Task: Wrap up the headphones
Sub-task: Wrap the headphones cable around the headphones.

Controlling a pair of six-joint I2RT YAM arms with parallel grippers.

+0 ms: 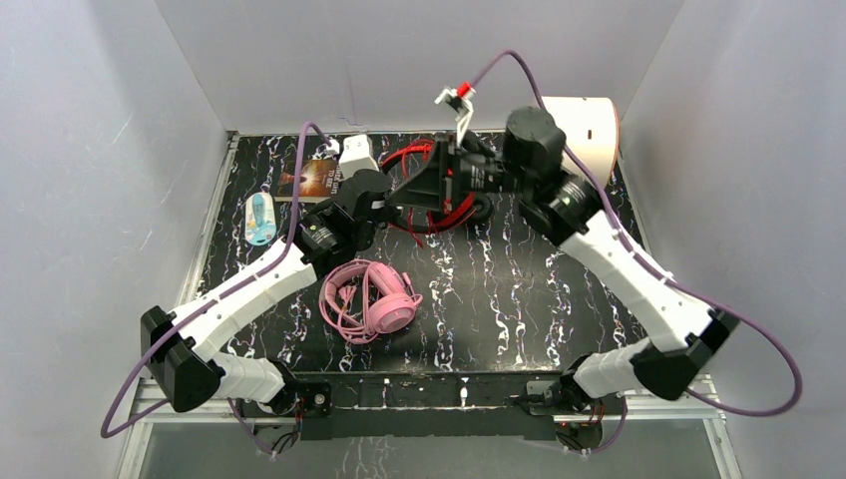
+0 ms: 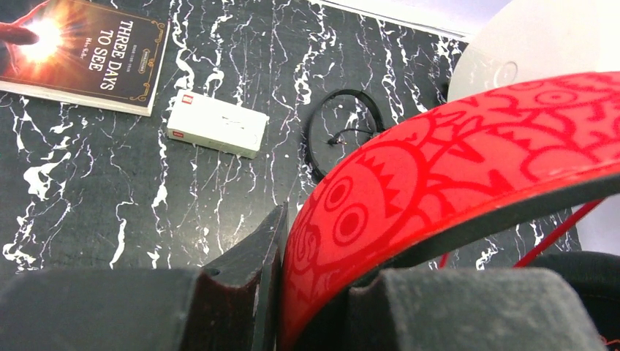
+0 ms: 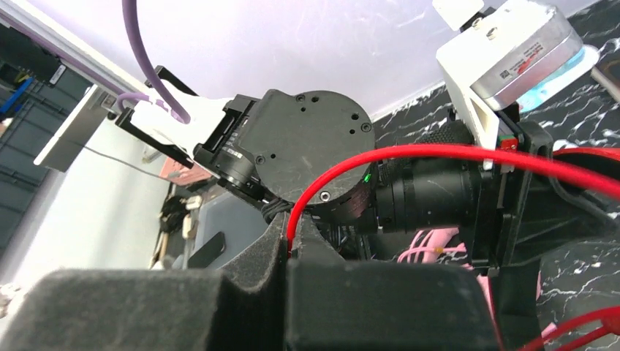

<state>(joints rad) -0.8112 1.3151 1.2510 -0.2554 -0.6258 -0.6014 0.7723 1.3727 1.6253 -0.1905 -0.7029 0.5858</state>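
top: high behind bases, down on whole bench | left wrist: close, along red headset | right wrist: close, toward left arm | shared: red headset

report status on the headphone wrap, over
Left gripper shut on red headset at its band. Right gripper shut on red cable. Pink headset lies apart, nearer the bases, not in the way.
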